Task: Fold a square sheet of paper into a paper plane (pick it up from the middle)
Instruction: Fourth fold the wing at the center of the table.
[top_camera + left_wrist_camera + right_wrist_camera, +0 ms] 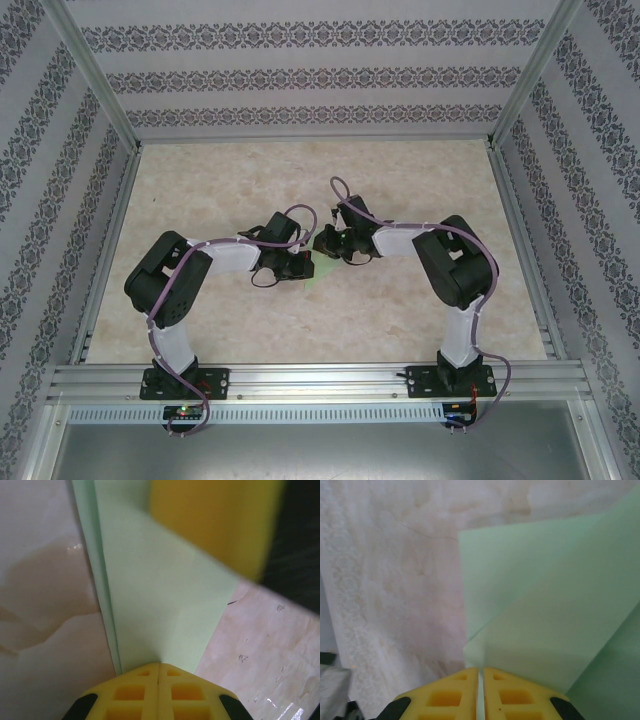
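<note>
**Item 1: square sheet of paper** (318,272). Pale mint green, plain, partly folded. You find it at the middle of the counter (400,180), between the two hands, with a small green patch showing on their near side in the top view. From the left wrist it rises as a tall fold, with a doubled edge on its left and a slanting edge on its right. From the right wrist a slanting upper flap overlaps a lower layer with a squared corner.

**Item 2: left hand** (297,265). Your yellow fingers (135,695) are pressed fully together, and the sheet's fold is pinched between their tips.

**Item 3: right hand** (330,243). Your yellow fingers (520,695) are drawn almost together, leaving a hairline slit. The sheet runs into that slit and is gripped there. From the left wrist one blurred yellow finger shows at the sheet's far end.

**Item 4: counter.** Beige, marbled, glossy.

**Item 5: walls** (300,75). Striped patterned panels on the left, right and far sides.

**Item 6: aluminium rail** (320,378). It runs along the near edge and carries both arm bases.
</note>
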You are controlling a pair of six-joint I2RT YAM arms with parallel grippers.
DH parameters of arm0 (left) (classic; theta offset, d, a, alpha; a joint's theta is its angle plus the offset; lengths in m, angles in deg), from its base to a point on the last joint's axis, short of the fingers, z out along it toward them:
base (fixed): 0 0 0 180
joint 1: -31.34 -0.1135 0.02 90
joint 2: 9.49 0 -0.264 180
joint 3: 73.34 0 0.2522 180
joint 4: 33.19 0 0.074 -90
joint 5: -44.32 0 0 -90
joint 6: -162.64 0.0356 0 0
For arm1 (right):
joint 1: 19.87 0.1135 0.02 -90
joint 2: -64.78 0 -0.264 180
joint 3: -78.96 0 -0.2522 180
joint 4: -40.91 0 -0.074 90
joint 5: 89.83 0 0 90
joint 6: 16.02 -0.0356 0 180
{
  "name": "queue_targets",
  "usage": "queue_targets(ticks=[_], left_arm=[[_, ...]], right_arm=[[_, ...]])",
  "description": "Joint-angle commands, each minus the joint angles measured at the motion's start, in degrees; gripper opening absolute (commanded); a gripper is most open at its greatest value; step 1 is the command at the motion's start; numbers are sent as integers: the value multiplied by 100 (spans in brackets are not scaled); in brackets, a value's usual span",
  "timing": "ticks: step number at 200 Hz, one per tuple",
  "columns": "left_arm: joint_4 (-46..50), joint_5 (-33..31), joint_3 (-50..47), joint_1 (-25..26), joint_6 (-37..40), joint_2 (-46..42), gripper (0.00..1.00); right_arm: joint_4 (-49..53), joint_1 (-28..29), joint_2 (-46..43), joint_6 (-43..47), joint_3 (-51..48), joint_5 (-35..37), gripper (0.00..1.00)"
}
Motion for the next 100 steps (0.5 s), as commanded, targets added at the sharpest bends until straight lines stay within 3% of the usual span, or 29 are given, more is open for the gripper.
queue_targets(ticks=[1,55,100], left_arm=[[1069,-612,-213,45,204,312,0],[730,137,-505,50,258,-448,5],[508,491,158,-4,70,-643,8]], right_arm=[[35,23,137,8,-81,403,11],[47,-5,320,135,-297,492,10],[-32,1,302,110,-366,434,10]])
